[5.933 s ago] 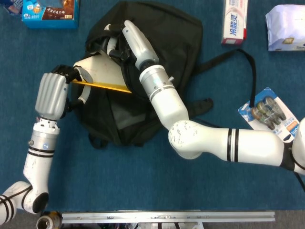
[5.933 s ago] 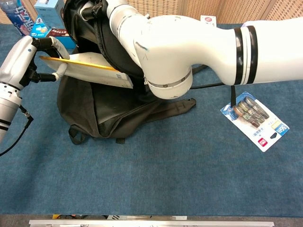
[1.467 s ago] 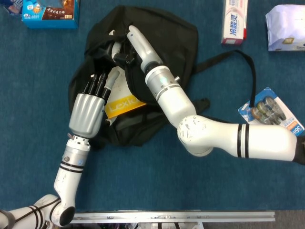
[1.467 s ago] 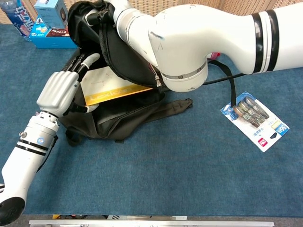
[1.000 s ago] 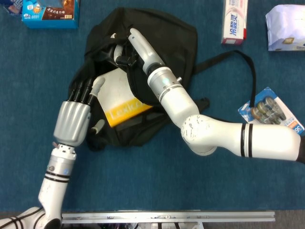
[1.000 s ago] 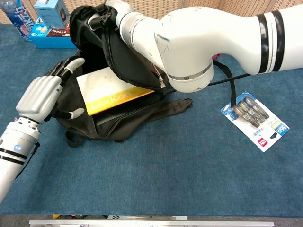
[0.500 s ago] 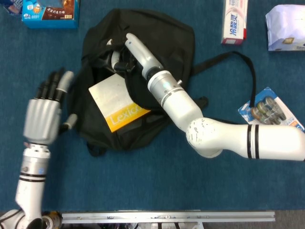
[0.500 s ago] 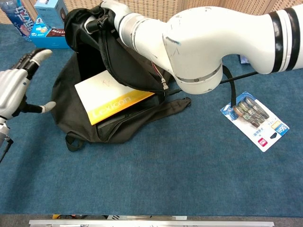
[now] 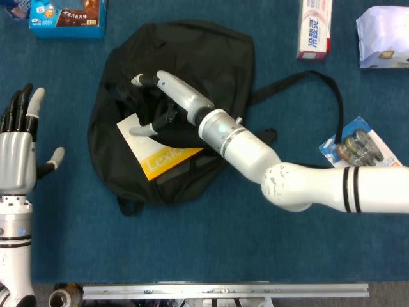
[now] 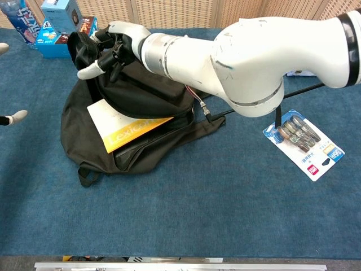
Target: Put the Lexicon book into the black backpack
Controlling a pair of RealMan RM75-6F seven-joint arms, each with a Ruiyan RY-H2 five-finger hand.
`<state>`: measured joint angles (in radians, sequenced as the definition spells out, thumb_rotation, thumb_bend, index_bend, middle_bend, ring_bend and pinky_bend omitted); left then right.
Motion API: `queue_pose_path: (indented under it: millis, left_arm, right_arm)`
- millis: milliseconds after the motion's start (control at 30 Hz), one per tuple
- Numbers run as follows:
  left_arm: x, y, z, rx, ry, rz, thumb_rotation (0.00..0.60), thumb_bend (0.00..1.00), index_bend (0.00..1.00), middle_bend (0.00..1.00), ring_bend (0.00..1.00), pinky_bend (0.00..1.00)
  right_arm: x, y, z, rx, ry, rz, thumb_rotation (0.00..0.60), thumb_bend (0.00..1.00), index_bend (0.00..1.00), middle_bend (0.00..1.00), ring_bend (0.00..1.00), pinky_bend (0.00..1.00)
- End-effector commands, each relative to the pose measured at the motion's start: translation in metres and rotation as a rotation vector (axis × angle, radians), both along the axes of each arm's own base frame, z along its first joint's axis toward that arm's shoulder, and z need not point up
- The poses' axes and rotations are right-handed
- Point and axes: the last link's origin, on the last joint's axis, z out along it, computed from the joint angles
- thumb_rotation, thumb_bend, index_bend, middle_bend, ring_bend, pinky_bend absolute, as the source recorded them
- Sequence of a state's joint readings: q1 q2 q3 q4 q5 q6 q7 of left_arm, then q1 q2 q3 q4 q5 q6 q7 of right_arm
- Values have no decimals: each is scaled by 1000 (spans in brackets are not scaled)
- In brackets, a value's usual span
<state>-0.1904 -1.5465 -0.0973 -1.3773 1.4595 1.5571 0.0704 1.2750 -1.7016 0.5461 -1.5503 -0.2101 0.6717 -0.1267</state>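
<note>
Left hand (image 9: pixel 18 157) withdrawn; Lexicon book (image 9: pixel 156 155) seemingly below right hand (image 9: pixel 167 102) fingers.

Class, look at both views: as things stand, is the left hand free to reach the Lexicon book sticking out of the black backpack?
Probably yes. The left hand is open, off to the side of the black backpack, and the Lexicon book juts out of the opening on that side. Only the right hand, hovering over the opening, might crowd it.
</note>
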Motion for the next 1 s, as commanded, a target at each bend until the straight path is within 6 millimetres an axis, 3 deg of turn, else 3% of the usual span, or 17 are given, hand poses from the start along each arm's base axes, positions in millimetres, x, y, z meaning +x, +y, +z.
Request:
queue_pose_path:
  millis: [33, 533, 767, 1000]
  left_arm:
    - [-1, 0, 2, 1, 0, 2, 600, 150, 0, 0, 0, 163]
    - [-1, 5, 11, 7, 8, 0, 600, 151, 0, 0, 0, 163]
    - [0, 5, 10, 0, 17, 4, 600, 151, 0, 0, 0, 163]
    - [0, 5, 10, 2, 21, 9, 600, 151, 0, 0, 0, 163]
  right_arm:
    - [-5, -1, 5, 8, 1, 10, 600, 27, 148, 242, 202, 296]
    - [-17, -4, 48, 71, -112, 13, 600, 0, 83, 220, 186, 277]
    - [-24, 6, 40, 159, -48, 82, 600, 0, 1, 173, 160, 247]
    - [-30, 18, 38, 269, 42, 177, 600, 0, 0, 132, 116, 212]
